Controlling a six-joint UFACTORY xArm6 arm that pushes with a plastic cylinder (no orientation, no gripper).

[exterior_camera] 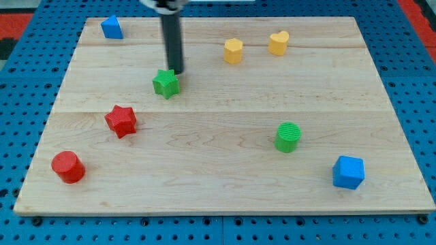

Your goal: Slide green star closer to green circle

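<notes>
Taking the green star point(165, 84) as the landmark and reading from the view's left: the red circle point(68, 167) lies far below-left of it, the red star point(121, 120) nearer on the same side, and a small blue block point(112, 28) up-left by the board's point(218, 197) top edge. My tip point(176, 71) sits just above-right of the star, touching or nearly so; being a bare rod, it grips nothing. The green circle point(288, 136) lies well right of the star and lower. For a clean push I judge the tip should first come round to the star's upper-left, then drive through its centre toward the circle, slowly, so the star does not spin off. Two yellow blocks point(233, 51) point(278, 42) stand up-right, clear of that path; a larger blue block point(349, 171) sits beyond the circle.
</notes>
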